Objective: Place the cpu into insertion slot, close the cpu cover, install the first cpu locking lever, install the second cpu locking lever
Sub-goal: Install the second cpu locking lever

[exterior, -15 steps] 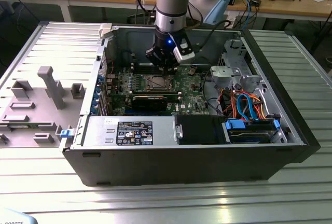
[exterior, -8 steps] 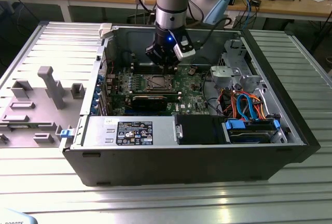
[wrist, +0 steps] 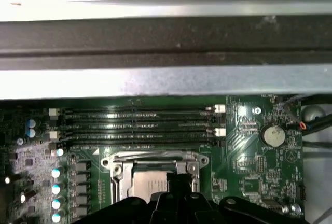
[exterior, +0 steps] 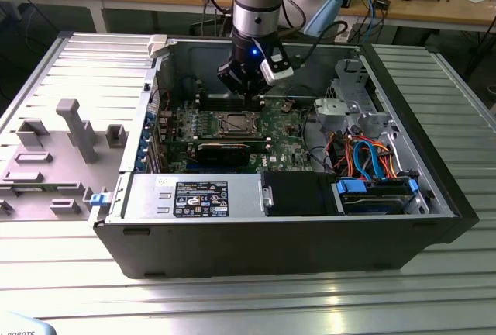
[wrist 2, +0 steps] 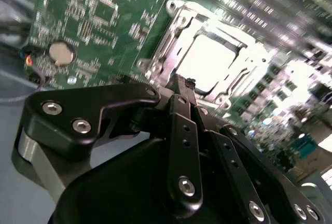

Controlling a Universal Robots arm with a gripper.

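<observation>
My end effector (wrist 2: 180,86) reads as clenched in the second wrist view, its black fingers (wrist 2: 182,130) drawn together to a narrow tip with nothing gripped between them. That tip sits right at the edge of the insertion slot (wrist 2: 171,53), whether touching its silvery rim or just above it I cannot tell. Just beyond the tip, the cpu (wrist 2: 205,60) lies flat in the slot, its pale metal top showing through the window of the cpu cover (wrist 2: 244,73), which lies down around it. In the first wrist view the same chip (wrist: 148,182) appears directly ahead of the end effector (wrist: 179,182), framed by the cover (wrist: 118,169). Past the slot come four long black memory slots (wrist: 137,128), and off to one side of the end effector a round coin cell (wrist: 273,136) sits on the green board (wrist: 249,167). In the exterior view the end effector (exterior: 246,91) hangs inside the open computer case (exterior: 271,250), just over the board's far part, with the socket (exterior: 235,123) just on the near side of it and a long black graphics card (exterior: 223,151) nearer still. The case rests on a ribbed metal counter (exterior: 232,304), with grey fixture blocks (exterior: 74,129) well off toward the exterior view's left.
</observation>
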